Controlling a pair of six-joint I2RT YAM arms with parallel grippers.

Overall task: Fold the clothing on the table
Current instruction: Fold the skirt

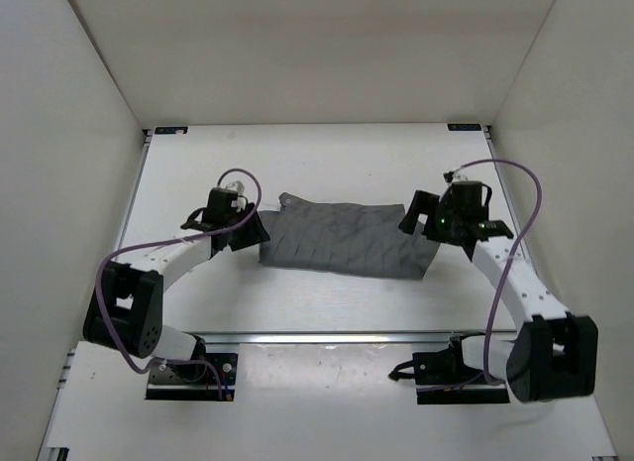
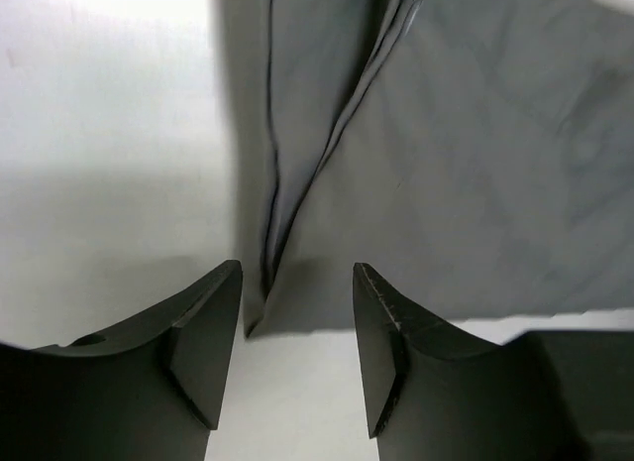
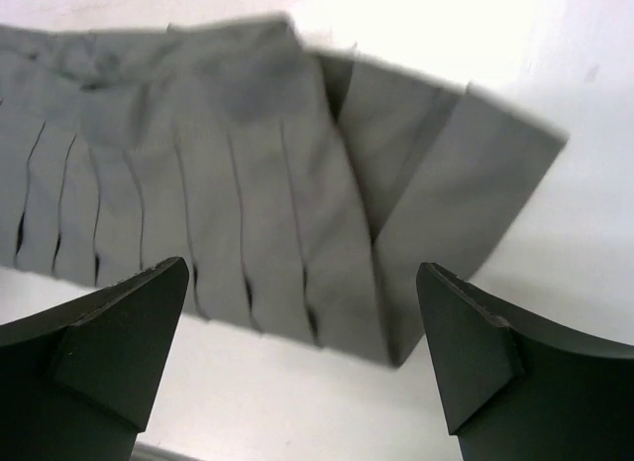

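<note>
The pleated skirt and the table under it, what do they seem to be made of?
Pleated skirt: probably thin woven cloth, matte dark grey, holding sharp pressed pleats; fibre unclear. Table: hard smooth white board, perhaps laminate, with a dull even sheen.

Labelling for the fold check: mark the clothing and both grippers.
clothing (image 1: 342, 241): top external view, middle of the pleated grey fabric.
left gripper (image 2: 297, 283): left wrist view, midway between its open fingertips.
right gripper (image 3: 302, 271): right wrist view, midway between its open fingertips.
</note>
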